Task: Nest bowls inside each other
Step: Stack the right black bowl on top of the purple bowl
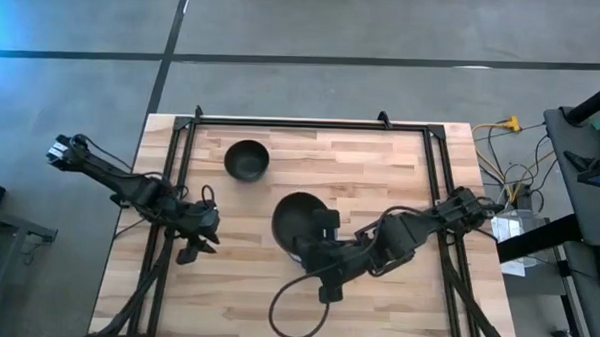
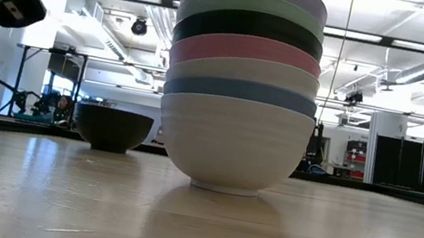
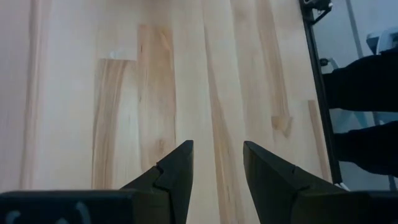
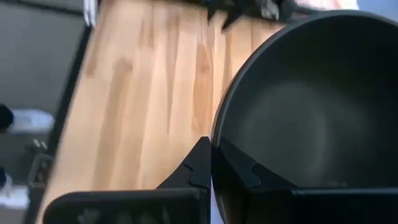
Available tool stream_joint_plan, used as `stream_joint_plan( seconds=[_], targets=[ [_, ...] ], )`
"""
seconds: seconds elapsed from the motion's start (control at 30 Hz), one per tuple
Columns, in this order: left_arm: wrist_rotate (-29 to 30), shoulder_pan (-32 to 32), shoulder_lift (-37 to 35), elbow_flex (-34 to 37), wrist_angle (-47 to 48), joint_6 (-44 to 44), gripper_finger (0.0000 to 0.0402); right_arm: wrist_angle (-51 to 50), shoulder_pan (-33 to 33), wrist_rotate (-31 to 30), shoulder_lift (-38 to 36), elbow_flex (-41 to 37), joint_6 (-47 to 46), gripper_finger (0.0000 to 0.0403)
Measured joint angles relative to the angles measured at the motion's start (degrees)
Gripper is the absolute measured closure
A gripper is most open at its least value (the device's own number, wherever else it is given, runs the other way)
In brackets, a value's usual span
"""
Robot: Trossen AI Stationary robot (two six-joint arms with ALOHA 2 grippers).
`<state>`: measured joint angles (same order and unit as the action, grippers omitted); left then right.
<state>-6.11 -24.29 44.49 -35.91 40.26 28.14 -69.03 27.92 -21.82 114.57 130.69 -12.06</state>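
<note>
A stack of nested bowls (image 2: 233,140) stands mid-table on its white bottom bowl; above that come blue, white, pink, black, green and lavender. From above, a black bowl (image 1: 298,218) tops the stack. A lone black bowl (image 1: 246,160) sits on its base toward the far edge and also shows in the low view (image 2: 112,128). My right gripper (image 1: 316,239) is shut on the top black bowl at the side facing the near edge. My left gripper (image 1: 206,237) hovers open over bare wood left of the stack; its wrist view shows the parted fingers (image 3: 217,152). My right gripper (image 4: 211,155) pinches the rim (image 4: 216,134) of the top black bowl, with one finger inside the bowl and one outside. The fingers reach it from the table's near-right side. The bowl is upright over the stack; whether it rests in the lavender bowl, I cannot tell.
A black metal frame (image 1: 312,124) runs along the far edge and down both sides of the table. Cables (image 1: 510,176) lie off the right edge. Bare wood (image 1: 225,296) stretches along the near side and on the left.
</note>
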Motion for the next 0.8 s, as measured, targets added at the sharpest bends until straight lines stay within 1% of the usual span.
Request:
stream_joint_plan(
  seconds=[0.13,0.37,0.47,0.63,0.8],
  targets=[
    [0.2,-0.5,-1.4,1.4,0.2,0.4,0.0277,-1.7,0.2,0.4,1.1,-0.5,-0.2,0.0394],
    [-0.9,-1.8,-3.1,4.7,-0.1,4.5,0.0277,-6.0,-1.1,4.2,1.6,-0.7,-1.2,0.0394],
    [-1.0,-2.7,-2.9,4.8,-0.5,4.7,0.0277,-6.1,-2.0,4.5,1.9,-0.8,0.0,0.0394],
    [-1.1,-3.1,-2.5,4.8,-0.9,4.7,0.0277,-6.0,-4.5,9.3,1.8,-0.8,1.6,0.0394],
    [-1.1,-3.2,-2.0,4.8,-0.8,5.7,0.0277,-6.2,-5.5,10.2,1.8,-0.8,1.7,0.0394]
  ],
)
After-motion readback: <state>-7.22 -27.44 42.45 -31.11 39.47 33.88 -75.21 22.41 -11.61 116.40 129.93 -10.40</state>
